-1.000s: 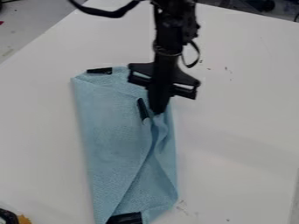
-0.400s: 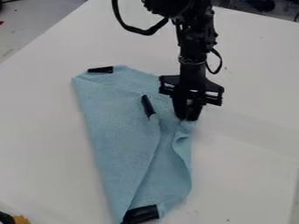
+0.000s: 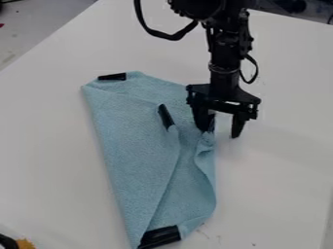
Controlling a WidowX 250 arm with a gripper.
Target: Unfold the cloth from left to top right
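Observation:
The gripper (image 3: 222,130) hangs at the cloth's right edge, fingers spread apart. Its left finger is over the edge of the cloth, beside a bunched fold, and its right finger is over bare table. The light blue cloth (image 3: 133,141) lies partly folded left of and below the gripper, with creases along its right side. Black patches mark its upper left corner, its middle and its bottom end.
A white table (image 3: 280,170) carries the cloth, with small dark specks near the cloth's lower right. A black and yellow object (image 3: 18,242) sits at the bottom left corner. Grey floor shows at the upper left.
The gripper has moved right, and its fingers have opened since the last earlier frame. The cloth's right side and bottom end have shifted right, widening the cloth.

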